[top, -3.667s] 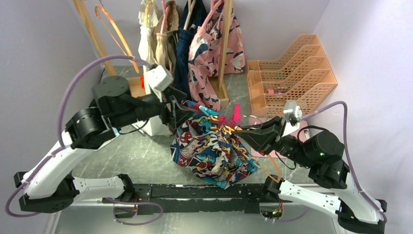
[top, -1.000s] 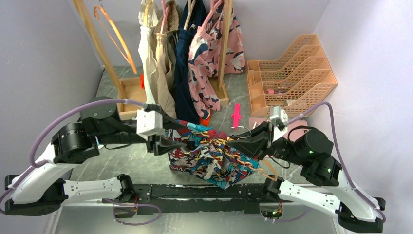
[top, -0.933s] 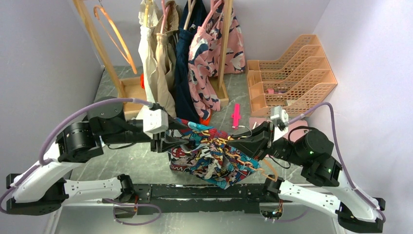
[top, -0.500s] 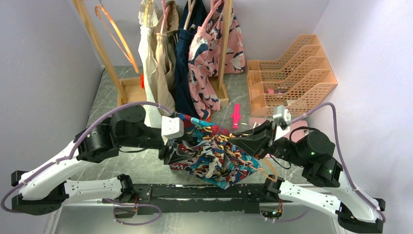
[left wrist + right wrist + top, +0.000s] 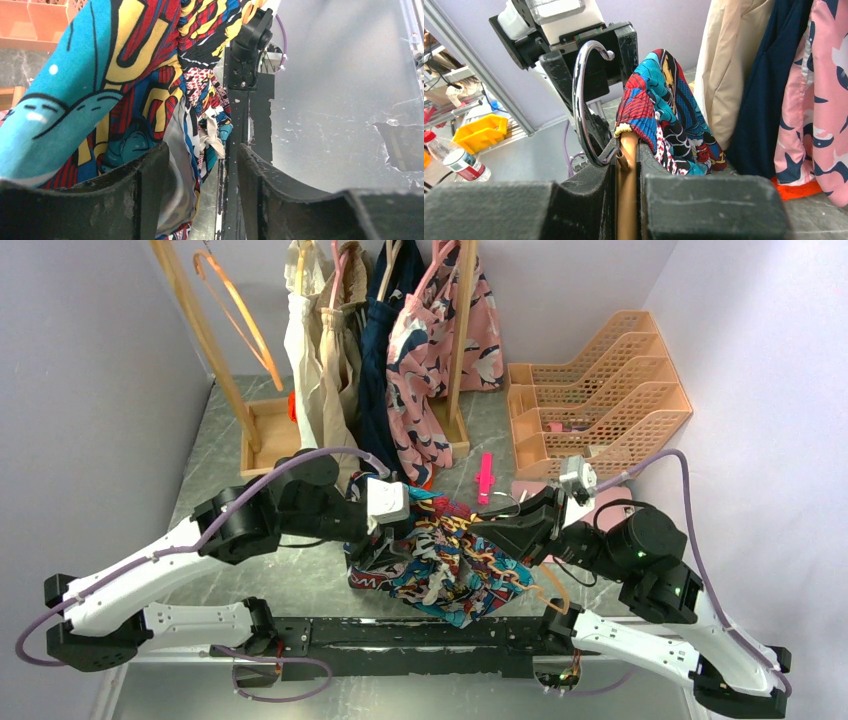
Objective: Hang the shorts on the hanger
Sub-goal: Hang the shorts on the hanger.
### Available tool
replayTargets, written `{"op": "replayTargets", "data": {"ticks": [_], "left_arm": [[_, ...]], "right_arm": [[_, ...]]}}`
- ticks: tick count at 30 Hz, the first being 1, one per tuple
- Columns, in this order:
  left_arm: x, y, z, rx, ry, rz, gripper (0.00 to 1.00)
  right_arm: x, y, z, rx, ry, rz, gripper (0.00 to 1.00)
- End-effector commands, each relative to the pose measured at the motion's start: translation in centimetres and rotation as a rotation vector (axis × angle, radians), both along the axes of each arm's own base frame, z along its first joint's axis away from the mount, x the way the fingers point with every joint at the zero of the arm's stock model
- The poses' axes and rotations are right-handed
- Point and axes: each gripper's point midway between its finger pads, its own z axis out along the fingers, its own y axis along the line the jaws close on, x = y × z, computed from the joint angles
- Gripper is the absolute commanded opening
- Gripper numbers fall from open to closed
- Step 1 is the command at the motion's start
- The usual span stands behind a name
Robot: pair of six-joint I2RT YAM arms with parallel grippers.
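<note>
The shorts (image 5: 440,565), comic print in red, blue, teal and yellow, hang bunched over the hanger between the two arms, their lower part resting on the table. My right gripper (image 5: 497,530) is shut on the orange-tan hanger (image 5: 628,200) just below its silver hook (image 5: 580,100), and fabric drapes over the bar (image 5: 659,100). One orange end of the hanger (image 5: 557,588) shows below the right wrist. My left gripper (image 5: 385,545) is open at the shorts' left edge. In the left wrist view fabric (image 5: 125,75) lies against one finger (image 5: 150,195), with a gap to the other.
A wooden rack holds hanging garments (image 5: 330,340), among them a pink-and-navy floral one (image 5: 425,350). Orange file trays (image 5: 600,390) stand at the back right. A pink object (image 5: 486,478) lies on the table. A black rail (image 5: 400,632) runs along the near edge.
The left arm has moved lower, and its gripper has turned, still at the shorts' left edge. The right arm still holds the hanger in nearly the same place.
</note>
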Motion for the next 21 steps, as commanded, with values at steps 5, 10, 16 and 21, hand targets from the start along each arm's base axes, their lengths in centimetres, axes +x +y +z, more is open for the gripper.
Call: {"op": "replayTargets", "data": {"ticks": [5, 10, 16, 21], "left_arm": [[1.3, -0.9, -0.5, 0.011, -0.047, 0.027, 0.32], [2.1, -0.7, 2.7, -0.069, -0.108, 0.067, 0.07], [1.3, 0.0, 10.4, -0.227, -0.208, 0.035, 0.07], [0.0, 0.5, 15.2, -0.33, -0.262, -0.026, 0.07]], "right_arm": [[-0.5, -0.4, 3.0, 0.105, -0.051, 0.011, 0.0], [-0.4, -0.8, 2.9, 0.092, -0.045, 0.0, 0.0], [-0.3, -1.3, 2.3, 0.053, -0.034, -0.022, 0.0], [-0.2, -1.5, 1.8, 0.051, -0.024, -0.031, 0.0]]}}
